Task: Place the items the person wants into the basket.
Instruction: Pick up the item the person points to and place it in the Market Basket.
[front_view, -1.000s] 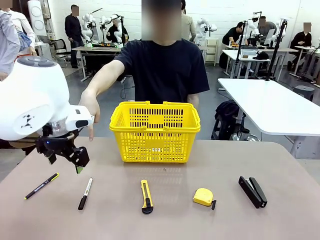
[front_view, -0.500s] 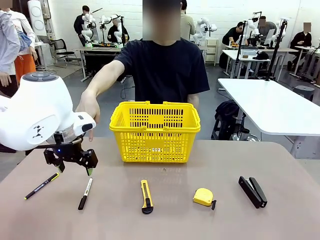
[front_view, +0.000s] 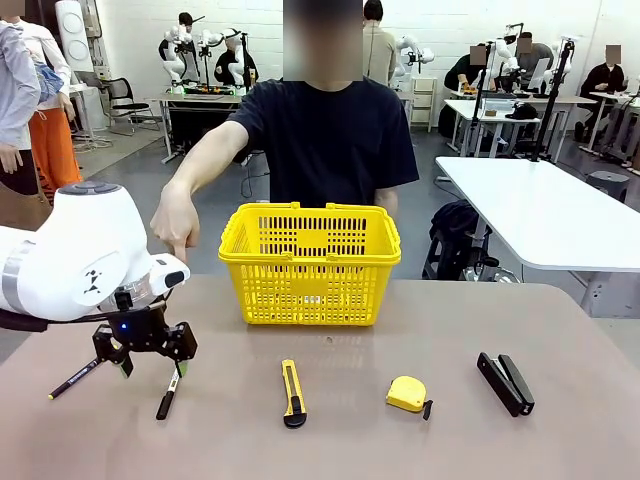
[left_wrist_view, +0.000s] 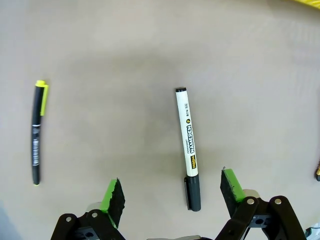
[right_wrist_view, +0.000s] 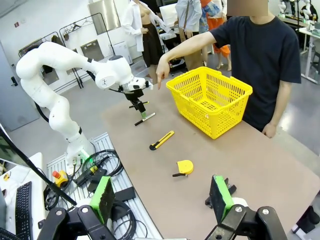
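The black marker with a white label (front_view: 170, 390) lies at the table's front left, and my left gripper (front_view: 146, 362) hangs open just above it. In the left wrist view the marker (left_wrist_view: 190, 150) lies between the spread green fingertips of the gripper (left_wrist_view: 172, 192), untouched. A thin black pen with yellow accents (front_view: 75, 378) (left_wrist_view: 36, 132) rests to its left. The yellow-and-black utility knife (front_view: 292, 392) lies mid-table. The person's hand (front_view: 175, 225) points down over the marker's side. The yellow basket (front_view: 310, 262) stands behind. My right gripper (right_wrist_view: 161, 197) is open, holding nothing.
A yellow tape measure (front_view: 407, 394) and a black stapler (front_view: 505, 382) lie at the front right. The basket (right_wrist_view: 210, 100) stands near the person's edge of the table. Bare tabletop surrounds the marker and the pen.
My left gripper has come down and moved right, from above the pen's side to just over the marker, jaws still open. The person's hand keeps pointing down.
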